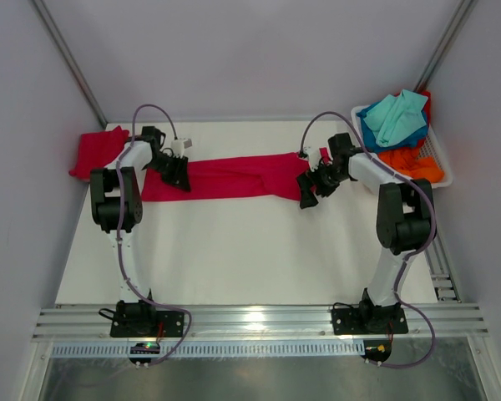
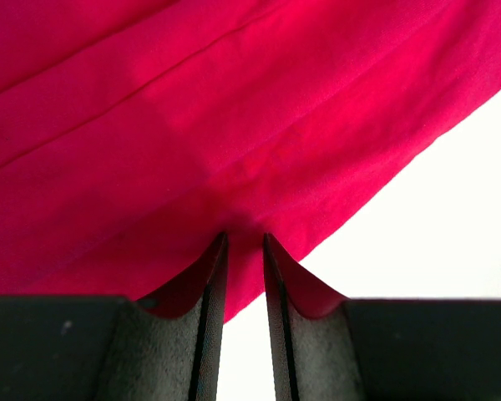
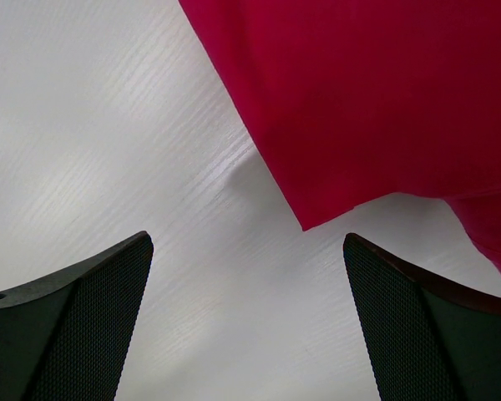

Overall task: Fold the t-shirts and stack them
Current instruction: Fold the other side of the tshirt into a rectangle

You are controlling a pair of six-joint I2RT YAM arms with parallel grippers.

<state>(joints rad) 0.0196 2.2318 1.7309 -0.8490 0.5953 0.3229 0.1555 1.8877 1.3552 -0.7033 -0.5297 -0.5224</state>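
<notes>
A crimson t-shirt (image 1: 234,177) lies pulled out in a long band across the far half of the table. My left gripper (image 1: 174,173) sits at the band's left end. In the left wrist view its jaws (image 2: 244,244) are slightly apart over the edge of the crimson cloth (image 2: 234,125). My right gripper (image 1: 308,194) hovers at the band's right end. In the right wrist view it (image 3: 246,251) stands wide open over bare table, with a corner of the shirt (image 3: 384,100) just ahead of the fingertips and nothing between them.
A second crimson shirt (image 1: 96,152) lies bunched at the far left edge, behind the left arm. The white basket (image 1: 441,164) at the far right holds teal (image 1: 398,117), blue (image 1: 371,134) and orange (image 1: 413,163) shirts. Grey walls close in both sides.
</notes>
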